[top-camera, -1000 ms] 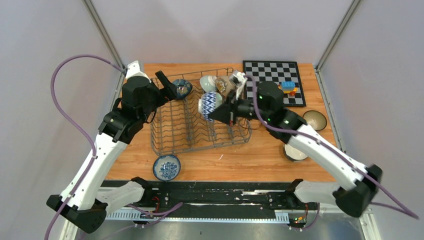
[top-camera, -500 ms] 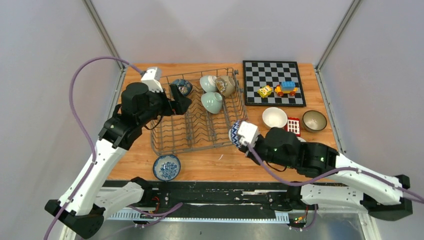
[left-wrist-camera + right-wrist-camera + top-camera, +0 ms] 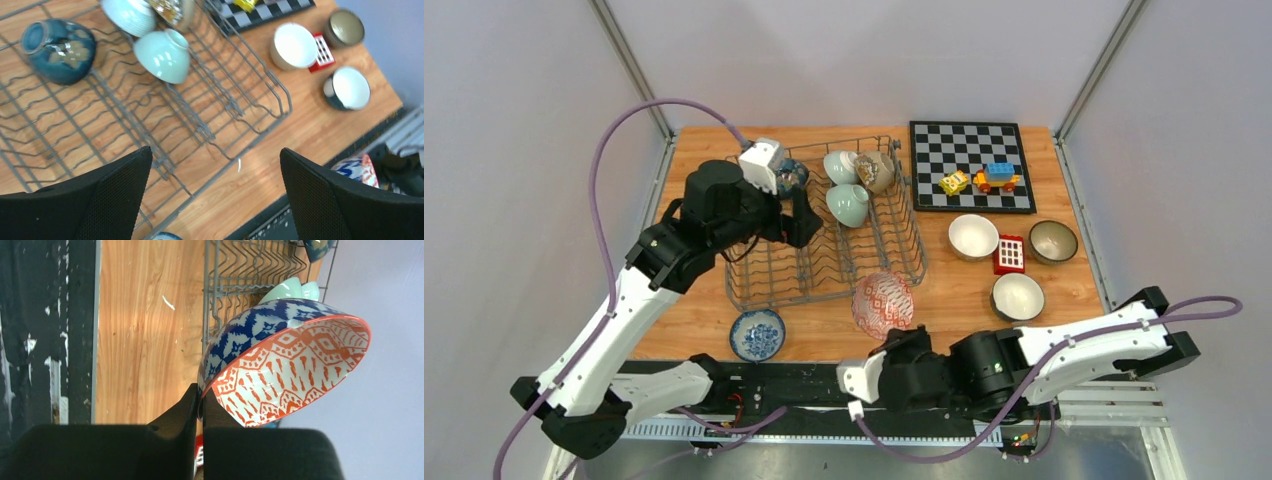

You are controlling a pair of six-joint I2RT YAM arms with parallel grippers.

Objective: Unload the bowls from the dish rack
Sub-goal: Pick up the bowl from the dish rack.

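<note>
The grey wire dish rack (image 3: 824, 262) (image 3: 260, 100) holds a dark teal bowl (image 3: 790, 176) (image 3: 57, 50), a pale green bowl (image 3: 849, 204) (image 3: 162, 55), a pale ribbed bowl (image 3: 839, 165) and a beige-brown bowl (image 3: 876, 172). My left gripper (image 3: 799, 225) (image 3: 214, 150) hangs open over the rack's middle, holding nothing. My right gripper (image 3: 888, 336) (image 3: 200, 392) is shut on the rim of a blue-and-white bowl with an orange-patterned inside (image 3: 883, 305) (image 3: 285, 360). It holds that bowl tilted above the table just in front of the rack's near right corner.
On the table sit a blue-and-white bowl (image 3: 757, 333), a cream bowl (image 3: 973, 236), a brown bowl (image 3: 1053, 240) and a dark bowl with a white inside (image 3: 1017, 296). A chessboard (image 3: 971, 140) carries toy blocks (image 3: 997, 177). A red toy (image 3: 1008, 253) lies nearby.
My right arm lifted the patterned bowl out of the rack and swung it down to the table's near side. My left gripper moved right, over the rack.
</note>
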